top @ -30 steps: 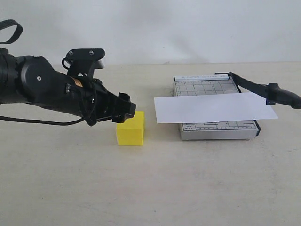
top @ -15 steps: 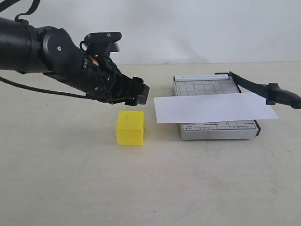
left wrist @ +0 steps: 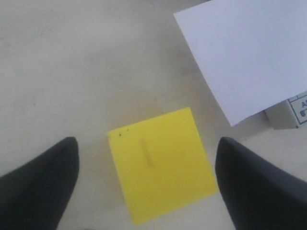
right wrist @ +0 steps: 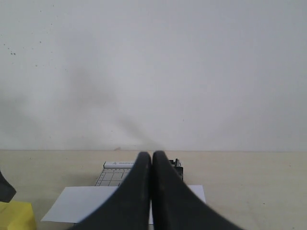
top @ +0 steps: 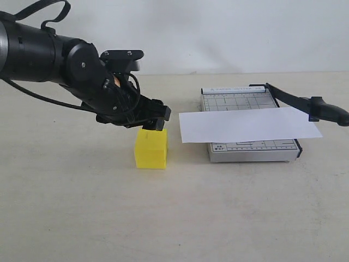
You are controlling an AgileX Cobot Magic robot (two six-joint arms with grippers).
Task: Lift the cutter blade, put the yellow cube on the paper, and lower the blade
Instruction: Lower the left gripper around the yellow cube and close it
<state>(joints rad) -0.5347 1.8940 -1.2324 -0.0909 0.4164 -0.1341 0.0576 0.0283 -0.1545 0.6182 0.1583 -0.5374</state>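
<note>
The yellow cube rests on the table, left of the grey gridded trimmer. My left gripper hovers just over the cube's top, open. In the left wrist view, its black fingers flank the cube with gaps on both sides. The white paper lies across the trimmer, overhanging both sides. The cutter blade angles out from its rear hinge, its thick handle past the paper's right end. My right gripper is shut on nothing, looking towards the trimmer, and is out of the exterior view.
The tabletop is pale beige with a white wall behind it. The left arm's black cable loops at the far left. The paper's corner lies close to the cube on the trimmer side.
My left gripper rose from beside the cube's left, swung right above it, and has now dropped close over the cube's top. Cube, paper and blade have not moved.
</note>
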